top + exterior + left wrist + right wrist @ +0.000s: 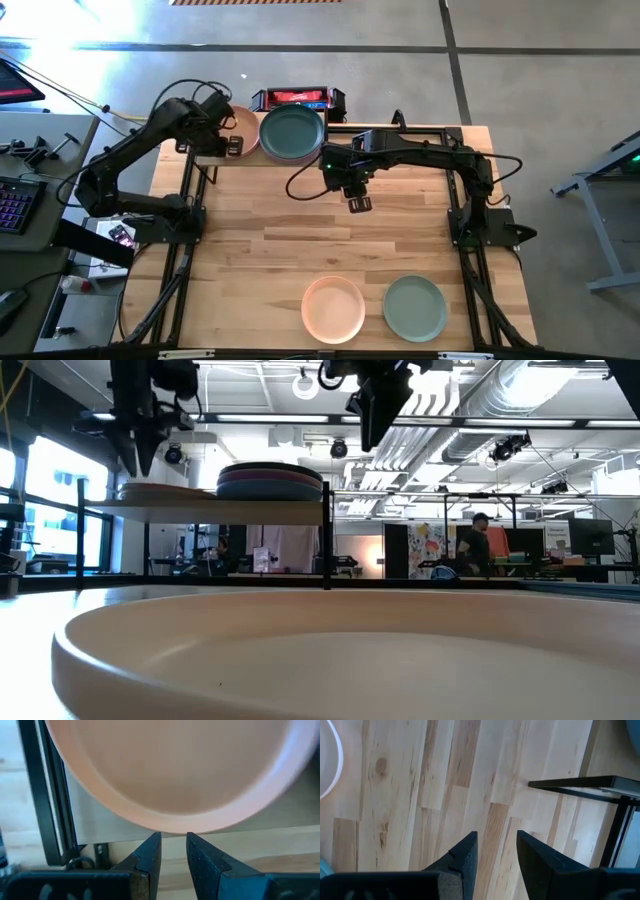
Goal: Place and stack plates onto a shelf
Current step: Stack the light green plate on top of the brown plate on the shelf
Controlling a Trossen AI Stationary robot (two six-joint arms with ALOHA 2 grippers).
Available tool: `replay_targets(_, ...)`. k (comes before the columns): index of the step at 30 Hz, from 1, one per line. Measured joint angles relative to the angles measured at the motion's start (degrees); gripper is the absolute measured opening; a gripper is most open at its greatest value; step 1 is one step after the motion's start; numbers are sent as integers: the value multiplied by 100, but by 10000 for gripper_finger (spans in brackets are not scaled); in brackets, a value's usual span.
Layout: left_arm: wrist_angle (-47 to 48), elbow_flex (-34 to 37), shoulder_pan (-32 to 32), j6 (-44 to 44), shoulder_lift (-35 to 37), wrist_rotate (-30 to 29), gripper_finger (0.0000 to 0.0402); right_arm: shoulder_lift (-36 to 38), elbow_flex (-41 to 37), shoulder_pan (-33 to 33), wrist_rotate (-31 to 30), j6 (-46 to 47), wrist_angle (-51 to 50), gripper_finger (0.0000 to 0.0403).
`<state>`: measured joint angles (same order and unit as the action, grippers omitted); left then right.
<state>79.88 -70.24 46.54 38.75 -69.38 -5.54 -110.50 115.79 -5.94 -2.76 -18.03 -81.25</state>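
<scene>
The left claw (232, 145) hovers at the shelf (215, 158) at the far left of the tabletop (260, 240), its fingers (150, 852) slightly apart and empty, just short of the rim of a peach plate (175, 770) lying on the shelf. Beside that plate, a stack topped by a dark teal plate (292, 132) sits on the same shelf. The right claw (358, 203) hangs above bare tabletop near the middle, fingers (462, 855) apart, gripping nothing. Near the front edge lie a pale peach plate (333, 308) and a sage green plate (414, 308), side by side.
</scene>
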Motion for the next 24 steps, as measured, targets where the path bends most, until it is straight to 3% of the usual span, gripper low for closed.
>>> replay_targets(7,-24,-706,0,-3,220,-68,78,0,0,1,80,103,-96,113)
replay_targets(12,8,-847,-225,-177,432,467,78,0,-34,13,321,637,-241,113)
replay_targets(15,148,-847,-589,-190,556,703,78,-7,-50,82,505,975,-459,113)
replay_targets(24,285,-715,-2265,81,810,689,78,-7,-50,791,590,1578,-525,113)
